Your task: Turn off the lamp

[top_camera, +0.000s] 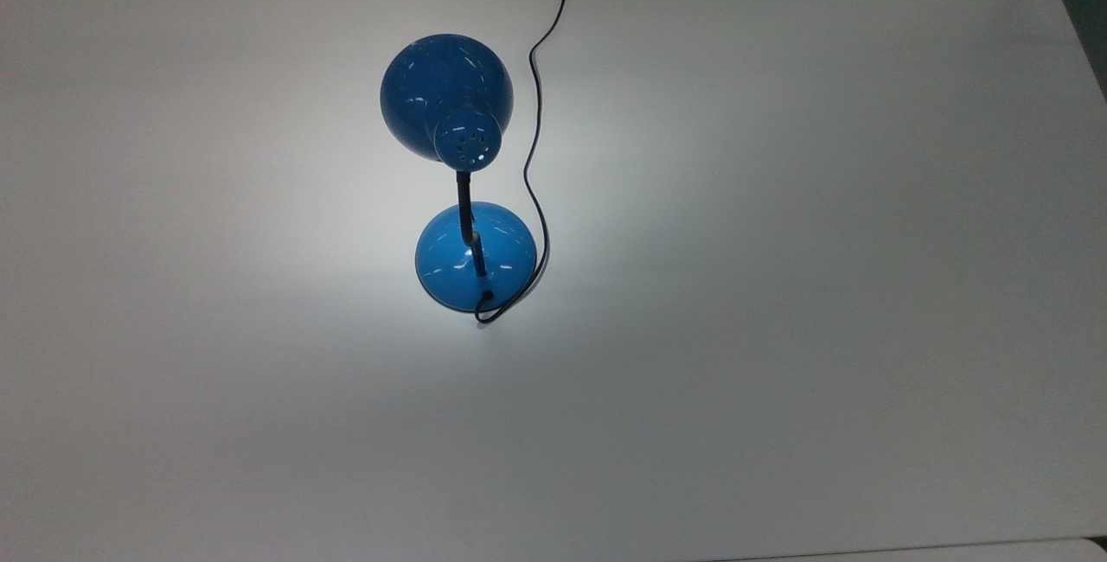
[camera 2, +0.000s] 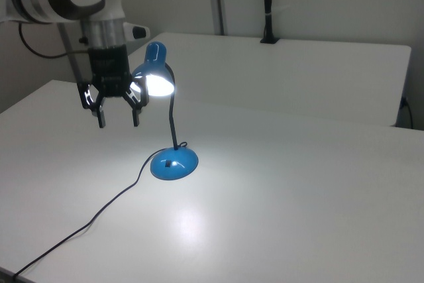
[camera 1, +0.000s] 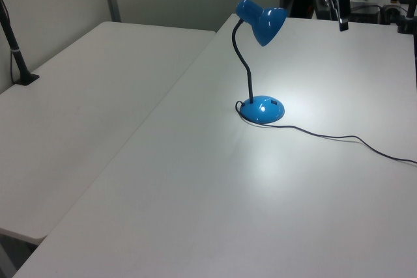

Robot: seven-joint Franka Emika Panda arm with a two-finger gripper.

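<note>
White tabletop (camera 2: pixel 298 183), lamp (camera 2: pixel 167 124) lit: glossy, top-heavy, tippy; open claw (camera 2: pixel 118 118) should press base switch (camera 2: pixel 169 163), not grip.

Glossy blue metal lamp (top_camera: pixel 446 95) on smooth matt white table (top_camera: pixel 778 285).

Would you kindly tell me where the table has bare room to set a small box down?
The table is bare across the top view's right, beyond the cord, across the top view's left, and along its lower edge below the lamp. The crowded strip is the lamp, its cord and the open pincer hovering beside the shade.
</note>
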